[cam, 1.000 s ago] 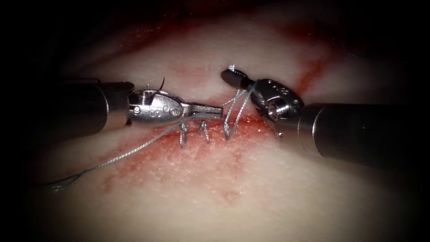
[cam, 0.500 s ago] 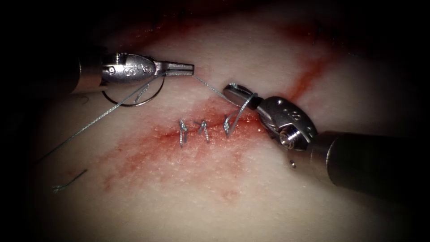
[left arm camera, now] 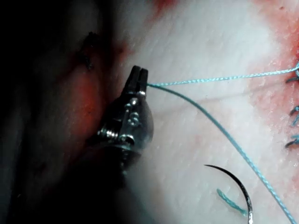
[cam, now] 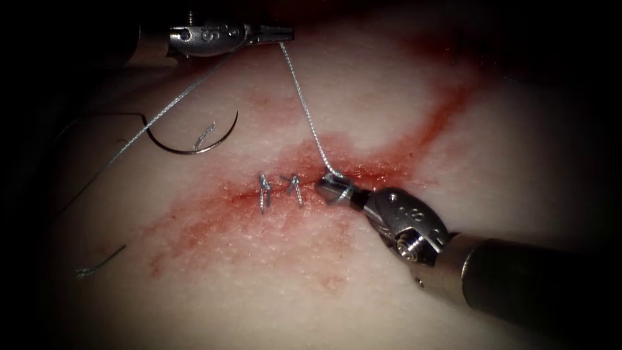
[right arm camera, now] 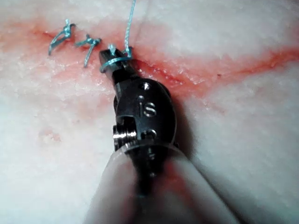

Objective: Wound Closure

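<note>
The left tool [cam: 280, 32] sits high over the tissue, left of the cut, jaws shut on the thread [cam: 304, 107]. That strand runs taut down to the newest stitch on the cut [cam: 334, 175]. The right tool [cam: 328, 188] lies low on the cut, with a thread loop wrapped round its shut jaws and a short thread end at their tip. The curved needle [cam: 194, 148] lies free on the tissue to the left, held by neither tool and not in the tissue. The left tool [left arm camera: 138, 74], thread [left arm camera: 210, 80] and needle [left arm camera: 236, 183] appear close up, as do the right tool [right arm camera: 112, 63] and its loop [right arm camera: 114, 60].
Two tied stitches [cam: 264, 191] [cam: 296, 188] sit on the cut left of the right tool, also seen as knots [right arm camera: 60, 37] [right arm camera: 91, 46]. A loose cut thread piece [cam: 97, 262] lies at the lower left. Red fluid [cam: 214, 220] stains the tissue around the cut.
The left tool has risen up and away from the cut, drawing the thread taut. The right tool has dropped onto the cut with the loop round its jaws.
</note>
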You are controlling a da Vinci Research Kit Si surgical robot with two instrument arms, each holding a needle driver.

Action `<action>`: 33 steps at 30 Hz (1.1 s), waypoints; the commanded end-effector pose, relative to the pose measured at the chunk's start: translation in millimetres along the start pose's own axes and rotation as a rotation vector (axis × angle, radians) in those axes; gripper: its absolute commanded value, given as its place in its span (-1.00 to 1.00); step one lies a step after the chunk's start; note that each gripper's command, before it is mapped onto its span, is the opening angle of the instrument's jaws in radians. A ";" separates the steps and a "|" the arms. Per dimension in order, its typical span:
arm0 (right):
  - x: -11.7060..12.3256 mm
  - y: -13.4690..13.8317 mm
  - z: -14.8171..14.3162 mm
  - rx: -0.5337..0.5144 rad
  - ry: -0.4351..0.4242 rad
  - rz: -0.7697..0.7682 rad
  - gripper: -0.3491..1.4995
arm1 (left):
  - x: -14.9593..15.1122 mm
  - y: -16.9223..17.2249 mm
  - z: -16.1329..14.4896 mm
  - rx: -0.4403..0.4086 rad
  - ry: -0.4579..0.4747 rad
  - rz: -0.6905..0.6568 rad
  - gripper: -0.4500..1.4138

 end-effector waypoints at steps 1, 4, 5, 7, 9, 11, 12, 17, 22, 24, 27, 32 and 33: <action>-1.1 -0.5 0.2 0.007 -0.007 -0.001 -1.00 | -0.1 -0.7 0.6 0.026 -0.010 0.013 -1.00; -2.1 -0.9 -0.2 0.012 -0.024 -0.011 -1.00 | 0.2 -3.0 0.1 0.118 -0.060 0.045 -1.00; -2.4 -1.0 -0.2 0.013 -0.032 -0.014 -1.00 | 0.3 -3.7 -0.1 0.148 -0.074 0.046 -1.00; -3.3 -1.3 -0.4 0.015 -0.045 -0.023 -1.00 | 0.6 -5.2 -0.6 0.209 -0.106 0.046 -1.00; -3.9 -1.5 -0.5 0.018 -0.053 -0.029 -1.00 | 0.7 -6.5 -1.0 0.250 -0.137 0.046 -1.00; -4.5 -1.9 -0.7 0.022 -0.062 -0.035 -1.00 | 0.8 -7.7 -1.2 0.287 -0.170 0.058 -1.00; -4.6 -2.1 -0.8 0.023 -0.065 -0.035 -1.00 | 0.8 -8.0 -1.2 0.300 -0.186 0.061 -1.00; -5.0 -2.7 -1.5 0.031 -0.074 -0.038 -1.00 | 0.6 -8.7 -0.3 0.352 -0.270 0.065 -1.00; -5.3 -3.4 -2.1 0.040 -0.083 -0.041 -1.00 | 0.2 -10.7 0.2 0.405 -0.326 0.122 -1.00; -5.5 -3.8 -2.4 0.044 -0.091 -0.049 -1.00 | -0.1 -11.4 0.2 0.418 -0.351 0.141 -1.00; -6.1 -4.8 -3.0 0.050 -0.121 -0.036 -1.00 | -0.5 -12.1 0.1 0.418 -0.373 0.167 -1.00; -7.9 -7.7 -4.3 0.065 -0.202 -0.057 -1.00 | -0.8 -12.8 0.0 0.424 -0.410 0.232 -1.00; -8.2 -8.0 -4.5 0.067 -0.208 -0.060 -1.00 | -0.8 -12.9 0.0 0.427 -0.413 0.240 -1.00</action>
